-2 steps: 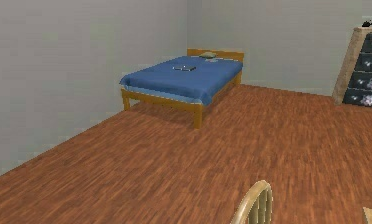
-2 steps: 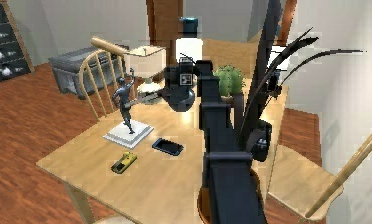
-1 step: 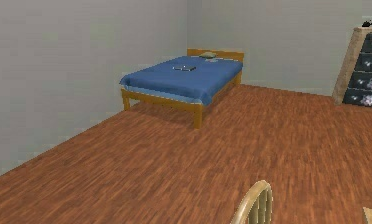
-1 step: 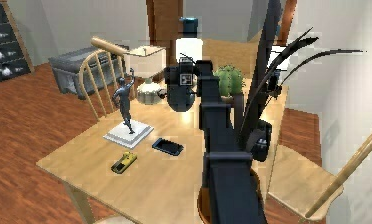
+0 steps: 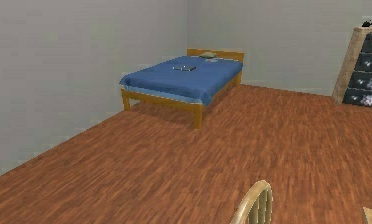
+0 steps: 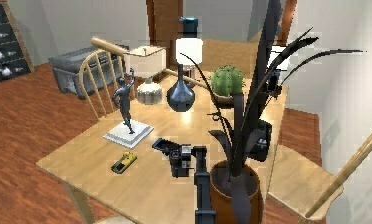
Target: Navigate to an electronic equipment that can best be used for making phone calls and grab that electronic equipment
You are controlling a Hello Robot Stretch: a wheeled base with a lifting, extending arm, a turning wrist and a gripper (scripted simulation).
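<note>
On the wooden table (image 6: 94, 150) in the arm side view lies a small flat yellow-and-black thing (image 6: 123, 164), near the front left. My arm (image 6: 202, 195) rises from the bottom edge, and the gripper (image 6: 166, 148) hangs over the tabletop just right of that thing. I cannot tell whether the gripper holds anything. In the forward view a small dark flat thing (image 5: 184, 67) lies on the blue cover of a wooden bed (image 5: 179, 82), below the pillow (image 5: 207, 55).
The table also bears a figure statue (image 6: 127, 105), a dark vase (image 6: 182, 92), a lamp (image 6: 147, 62), a cactus (image 6: 227, 80), a dark device (image 6: 258, 140) and a tall potted plant (image 6: 239, 180). Chairs (image 6: 99, 70) stand around it. A dresser (image 5: 362, 65) stands right of the bed. Open wood floor (image 5: 164, 160) lies ahead.
</note>
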